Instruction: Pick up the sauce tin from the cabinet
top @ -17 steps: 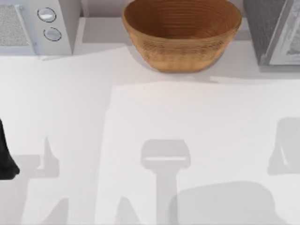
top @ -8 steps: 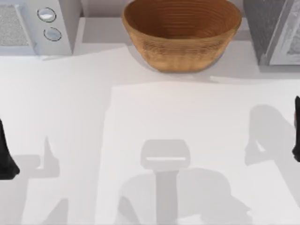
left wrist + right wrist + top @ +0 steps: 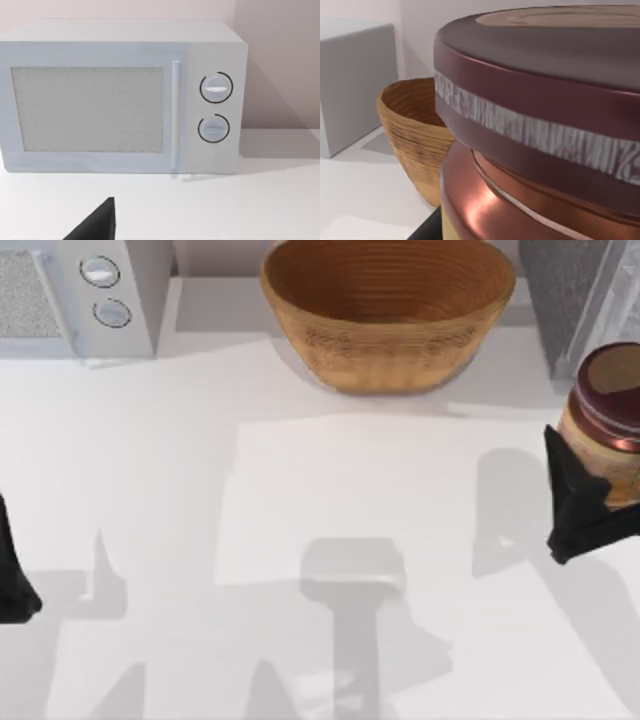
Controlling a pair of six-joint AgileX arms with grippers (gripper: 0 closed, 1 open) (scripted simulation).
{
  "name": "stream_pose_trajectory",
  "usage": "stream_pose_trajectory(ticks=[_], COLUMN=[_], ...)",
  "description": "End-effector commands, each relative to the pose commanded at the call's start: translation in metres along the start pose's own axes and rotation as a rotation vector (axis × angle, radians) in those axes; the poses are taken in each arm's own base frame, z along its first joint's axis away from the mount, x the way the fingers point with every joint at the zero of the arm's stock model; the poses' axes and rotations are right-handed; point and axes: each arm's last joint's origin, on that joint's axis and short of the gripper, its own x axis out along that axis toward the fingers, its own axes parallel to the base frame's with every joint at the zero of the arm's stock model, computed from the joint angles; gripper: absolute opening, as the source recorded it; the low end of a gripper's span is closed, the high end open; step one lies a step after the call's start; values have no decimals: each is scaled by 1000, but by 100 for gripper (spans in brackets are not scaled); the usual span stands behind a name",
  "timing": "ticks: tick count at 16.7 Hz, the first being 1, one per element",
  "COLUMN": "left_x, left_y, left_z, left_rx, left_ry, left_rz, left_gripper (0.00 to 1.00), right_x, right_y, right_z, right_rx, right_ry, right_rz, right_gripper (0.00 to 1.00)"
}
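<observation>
— What did the top view give you that the wrist cameras did not?

— The layout. The right gripper point(image 3: 590, 502) sat at the table's point(image 3: 300, 490) right edge, clamped on the sauce tin point(image 3: 607, 410), with a dark finger point(image 3: 570, 480) against the tin's side. The tin was just in front of the cabinet point(image 3: 565, 300) at the far right corner, outside it. The basket point(image 3: 388, 310) stood at the far middle, the white appliance point(image 3: 75, 295) at the far left, and the left gripper point(image 3: 15, 575) was parked at the left edge; I couldn't tell how its fingers stood.

— And the right wrist view?

— Close detail: the tin's point(image 3: 545, 130) maroon lid with a pale textured band, a coppery shoulder below it, and the basket point(image 3: 415, 145) behind. The left wrist view faced the appliance point(image 3: 120, 95) and its two knobs.

— Which way did the tin point?

— Upright or close to it, long axis vertical, lid toward the overhead camera.
</observation>
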Motion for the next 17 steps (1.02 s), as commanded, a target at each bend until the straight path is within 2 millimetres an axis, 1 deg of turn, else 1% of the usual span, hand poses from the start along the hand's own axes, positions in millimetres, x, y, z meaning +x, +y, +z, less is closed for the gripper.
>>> stream_pose_trajectory(ticks=[4,8,13,17], left_x=[0,0,0,0], left_y=[0,0,0,0], left_z=[0,0,0,0], left_rx=[0,0,0,0], left_ry=[0,0,0,0], left_rz=[0,0,0,0], left_gripper=[100,100,100,100], right_x=[18,34,47,52], right_y=[20,44,78,106], right_z=[-5,-15,-35,-54], right_rx=[1,4,7,9], right_ry=[-7,-8,-10,-13], right_rz=[59,124,213,283], right_gripper=[0,0,0,0])
